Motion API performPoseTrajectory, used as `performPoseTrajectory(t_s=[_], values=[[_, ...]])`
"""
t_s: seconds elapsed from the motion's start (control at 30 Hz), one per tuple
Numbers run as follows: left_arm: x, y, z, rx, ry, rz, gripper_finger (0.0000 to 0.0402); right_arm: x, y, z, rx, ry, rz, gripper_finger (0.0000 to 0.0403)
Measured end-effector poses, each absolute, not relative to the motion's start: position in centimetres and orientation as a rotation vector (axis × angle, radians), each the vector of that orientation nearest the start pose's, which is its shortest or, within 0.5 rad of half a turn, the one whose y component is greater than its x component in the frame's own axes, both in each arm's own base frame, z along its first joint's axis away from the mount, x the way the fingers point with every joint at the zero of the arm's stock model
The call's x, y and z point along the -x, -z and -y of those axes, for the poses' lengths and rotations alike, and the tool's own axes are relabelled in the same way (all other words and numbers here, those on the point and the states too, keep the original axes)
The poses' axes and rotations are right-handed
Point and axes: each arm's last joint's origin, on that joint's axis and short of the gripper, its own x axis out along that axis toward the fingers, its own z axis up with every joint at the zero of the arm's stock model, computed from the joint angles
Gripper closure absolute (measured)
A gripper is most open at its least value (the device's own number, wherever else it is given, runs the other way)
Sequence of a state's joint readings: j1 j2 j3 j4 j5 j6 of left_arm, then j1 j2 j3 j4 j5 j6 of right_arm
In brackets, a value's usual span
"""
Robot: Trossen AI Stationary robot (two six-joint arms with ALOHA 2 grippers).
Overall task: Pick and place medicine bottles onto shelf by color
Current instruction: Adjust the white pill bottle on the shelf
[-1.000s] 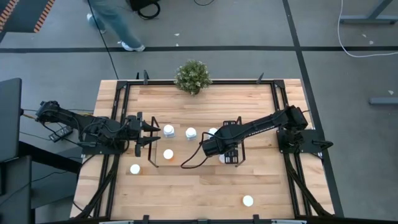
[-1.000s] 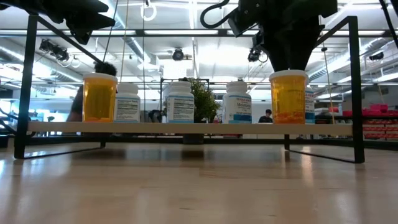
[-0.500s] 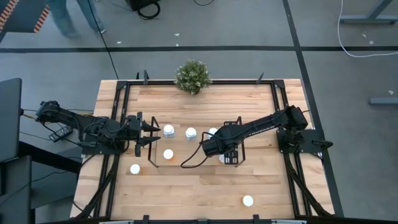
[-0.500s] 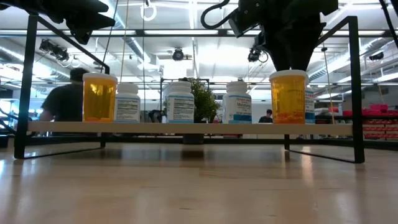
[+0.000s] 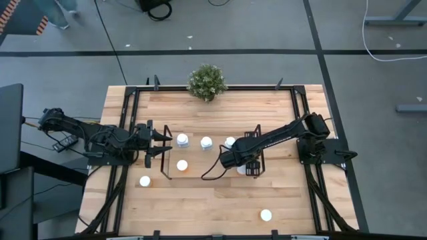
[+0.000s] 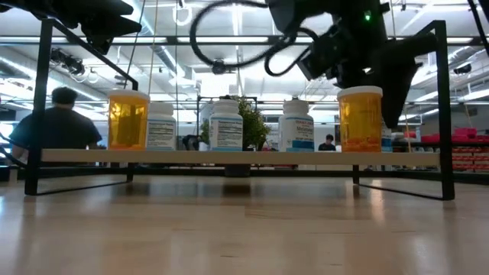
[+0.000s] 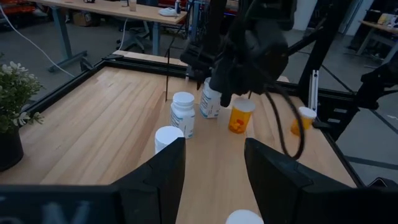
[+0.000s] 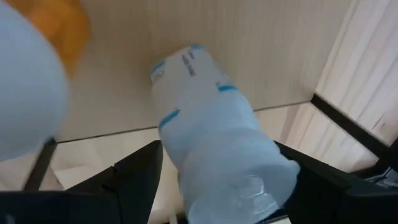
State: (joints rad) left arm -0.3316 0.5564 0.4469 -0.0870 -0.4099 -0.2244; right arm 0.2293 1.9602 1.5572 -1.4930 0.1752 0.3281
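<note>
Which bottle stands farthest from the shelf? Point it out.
The lone bottle near the table edge opposite the plant, right arm's side; others stand by the shelf.

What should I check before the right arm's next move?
1. Left gripper empty, fingers apart: ok.
2. Right gripper holding the whitish bottle between its fingers: cannot tell.
3. Shelf bottles upright: ok.
4. Orange bottles grouped: not ok, one at each shelf end.
5. All bottles off the table: not ok, two loose bottles stand there.
</note>
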Motion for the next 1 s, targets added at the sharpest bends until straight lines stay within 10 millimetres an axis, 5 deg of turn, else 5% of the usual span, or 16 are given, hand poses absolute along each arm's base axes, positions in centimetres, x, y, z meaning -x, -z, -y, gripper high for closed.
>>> performPoseTrajectory(t_s=[0.33, 1.0], values=[[-13.5, -25.7, 3.4, 0.153, -0.098, -0.173, 0.023, -34.1, -23.4, -7.3, 0.156, 0.271, -1.733, 0.0116], [-13.5, -25.7, 3.4, 0.152, -0.098, -0.173, 0.023, -34.3, -23.5, -6.5, 0.225, 0.257, -1.728, 0.0215]])
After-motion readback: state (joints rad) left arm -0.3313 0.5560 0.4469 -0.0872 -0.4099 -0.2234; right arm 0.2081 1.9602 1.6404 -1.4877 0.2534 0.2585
